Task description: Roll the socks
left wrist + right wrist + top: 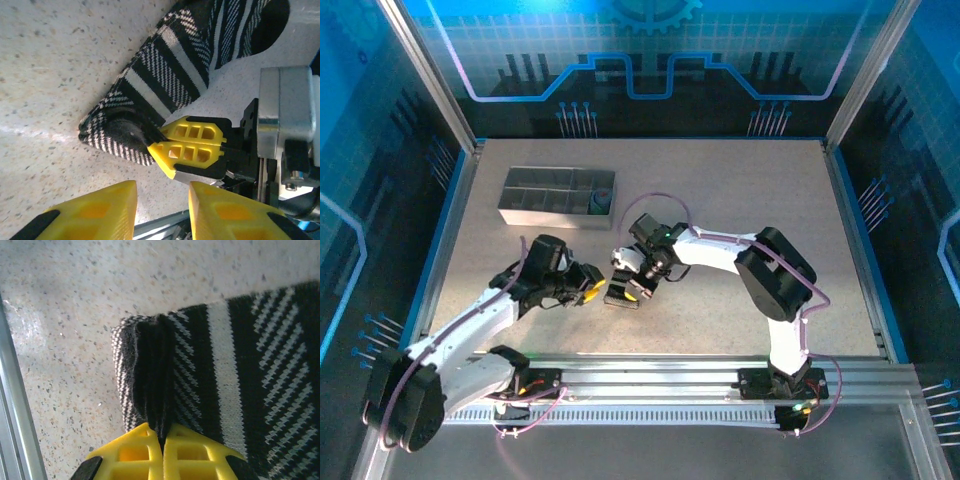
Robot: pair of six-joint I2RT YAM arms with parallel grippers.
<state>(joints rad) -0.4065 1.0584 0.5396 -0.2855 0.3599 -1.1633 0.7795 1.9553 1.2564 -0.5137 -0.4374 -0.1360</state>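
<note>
A black sock with thin white stripes (165,75) lies on the speckled table, its near end flat but for a small pinched-up fold. My right gripper (163,440) is shut on that fold, and its yellow fingers (192,145) pinch the fabric. In the top view the sock (620,300) sits at the table's front middle under the right gripper (628,286). My left gripper (162,210) hovers just short of the fold with its jaws apart and nothing between them. From above, the left gripper (592,292) is immediately left of the sock.
A grey compartmented tray (535,212) stands at the back left, with a dark bluish bundle (601,203) in its right end. A metal rail (670,372) runs along the near table edge. The two grippers are very close together.
</note>
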